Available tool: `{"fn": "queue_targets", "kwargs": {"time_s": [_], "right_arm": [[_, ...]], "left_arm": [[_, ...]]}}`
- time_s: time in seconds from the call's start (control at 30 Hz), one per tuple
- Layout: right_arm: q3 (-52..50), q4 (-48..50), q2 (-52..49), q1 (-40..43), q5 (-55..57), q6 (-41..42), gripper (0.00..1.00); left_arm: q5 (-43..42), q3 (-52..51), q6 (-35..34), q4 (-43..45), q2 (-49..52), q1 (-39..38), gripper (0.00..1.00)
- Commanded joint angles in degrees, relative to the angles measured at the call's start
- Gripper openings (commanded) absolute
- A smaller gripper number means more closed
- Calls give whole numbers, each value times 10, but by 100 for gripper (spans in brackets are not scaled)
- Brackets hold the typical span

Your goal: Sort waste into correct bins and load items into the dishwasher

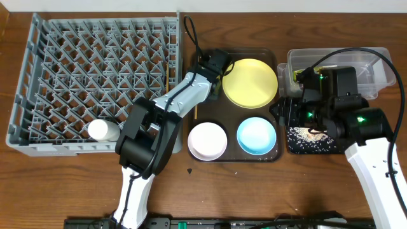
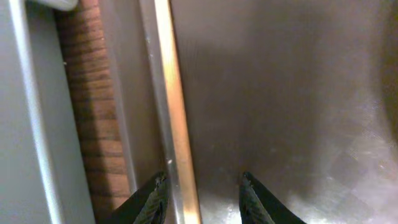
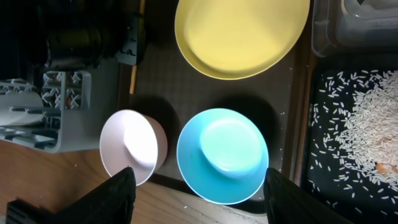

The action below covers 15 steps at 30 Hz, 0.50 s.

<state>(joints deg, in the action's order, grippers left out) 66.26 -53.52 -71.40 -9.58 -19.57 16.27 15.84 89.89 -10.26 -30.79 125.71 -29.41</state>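
My left gripper (image 2: 204, 199) hangs open low over the left rim of the brown serving tray (image 1: 270, 56). Its fingers straddle a wooden chopstick (image 2: 177, 124) that lies along that rim, close to the left finger. Another chopstick (image 1: 168, 73) stands in the grey dishwasher rack (image 1: 38, 83), and a white cup (image 1: 103, 130) lies at the rack's front. On the serving tray sit the yellow plate (image 1: 249, 83), the cream bowl (image 1: 207, 140) and the blue bowl (image 3: 222, 154). My right gripper (image 3: 198, 193) is open and empty, high above the bowls.
The clear tub (image 1: 372, 63) stands at the back right, a yellow-green wrapper (image 1: 293, 75) showing in its left end. In front of it the black tray (image 3: 323, 186) holds scattered rice (image 3: 367, 124) and a beige lump (image 3: 385, 168). My right arm covers part of both bins.
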Motion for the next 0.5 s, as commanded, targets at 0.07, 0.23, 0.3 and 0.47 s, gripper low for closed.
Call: {"fn": "queue_targets", "kwargs": {"time_s": [0.07,0.23,0.3,0.47], "right_arm": [[4,-3,2,1,-4,-4,63],[4,-3,2,1,-4,-4,62],[4,-3,2,1,-4,-4,62],[4,-5,2,1,-4,-5,62]], "left_arm": [[-79,-2,2,-4,36,3,38],[-155,-2,-16,-6,36,3,39],[-166,-2,-16,-6,36,3,38],[-102,17,-14,-32,22,4,38]]}}
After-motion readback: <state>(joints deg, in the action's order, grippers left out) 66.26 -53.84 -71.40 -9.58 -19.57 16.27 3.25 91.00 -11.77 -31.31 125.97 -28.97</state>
